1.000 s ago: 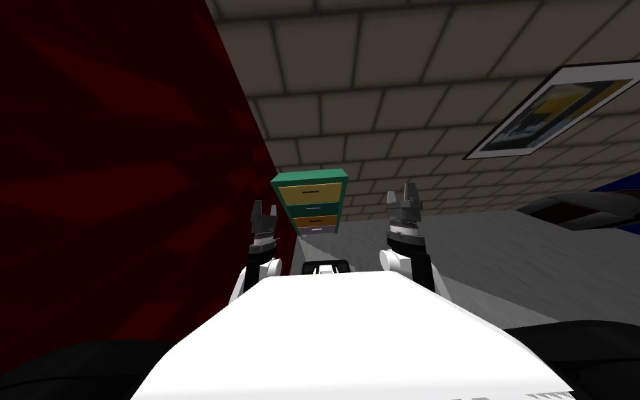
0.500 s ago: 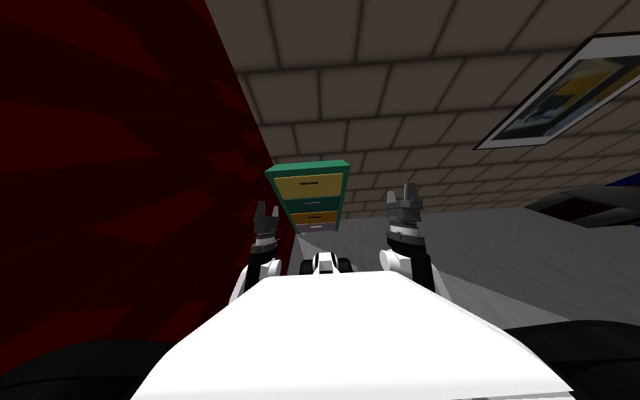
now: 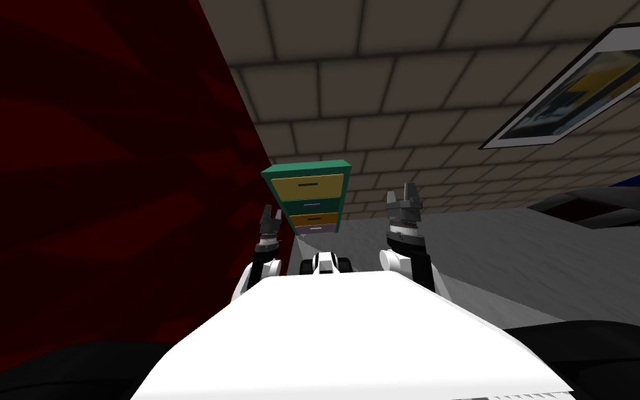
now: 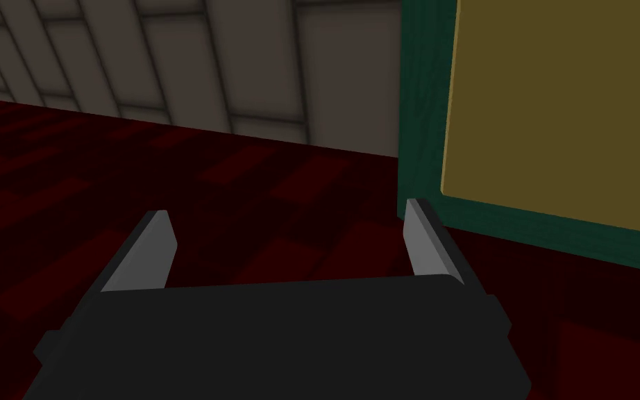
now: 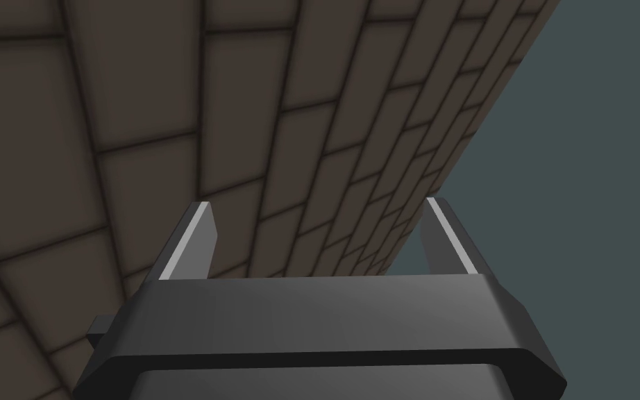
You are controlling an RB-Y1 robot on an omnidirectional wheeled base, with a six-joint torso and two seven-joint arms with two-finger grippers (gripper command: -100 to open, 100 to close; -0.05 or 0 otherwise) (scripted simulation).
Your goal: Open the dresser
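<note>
A green dresser (image 3: pixel 307 196) with yellow, teal and pale drawer fronts stands ahead against the tiled wall, beside the dark red wall. All its drawers look closed. My left gripper (image 3: pixel 269 221) is raised just left of it, open and empty. In the left wrist view the open left gripper (image 4: pixel 287 221) points past the dresser's green frame (image 4: pixel 419 104) and a yellow drawer front (image 4: pixel 561 111), apart from both. My right gripper (image 3: pixel 404 200) is raised to the right of the dresser, and in its wrist view the right gripper (image 5: pixel 318 212) stands open and empty.
A dark red wall (image 3: pixel 103 173) runs close along my left side. A framed picture (image 3: pixel 582 87) hangs on the tiled wall at the right. A dark rounded object (image 3: pixel 603 205) on blue lies far right. Grey floor (image 3: pixel 520 257) stretches between me and it.
I have moved closer to the dresser, which looks slightly larger. My left gripper has turned and shifted a little toward the dresser. The right arm has kept its pose.
</note>
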